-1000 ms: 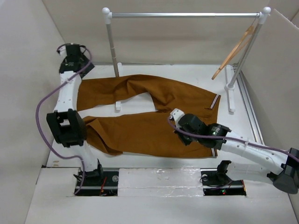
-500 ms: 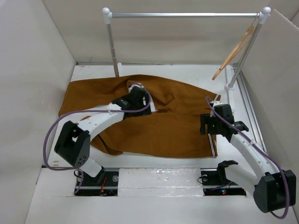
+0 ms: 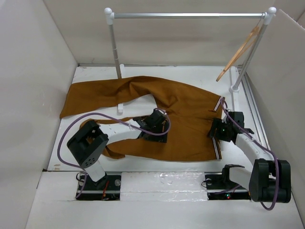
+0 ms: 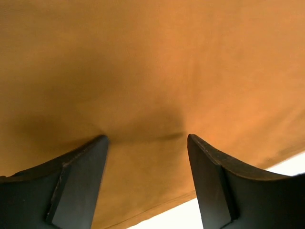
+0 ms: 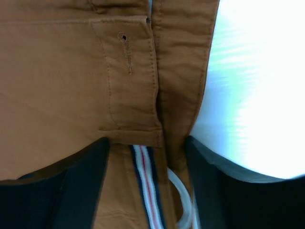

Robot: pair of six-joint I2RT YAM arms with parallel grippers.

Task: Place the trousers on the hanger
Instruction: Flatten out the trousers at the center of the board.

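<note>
The left gripper point(image 4: 147, 138) has jaws apart, smooth brown trousers point(image 4: 152, 67) between. The right gripper point(image 5: 147, 140) has jaws apart around the stitched stripy waistband point(image 5: 144, 179).

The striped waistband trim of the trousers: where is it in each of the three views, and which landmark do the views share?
Top external: the waistband trim runs along the right edge of the trousers, beside the right pincer.
Left wrist: not in it; only plain brown cloth.
Right wrist: bottom centre, between the pincer's fingers.
Shared landmark: the brown cloth's edge against the white table.
</note>
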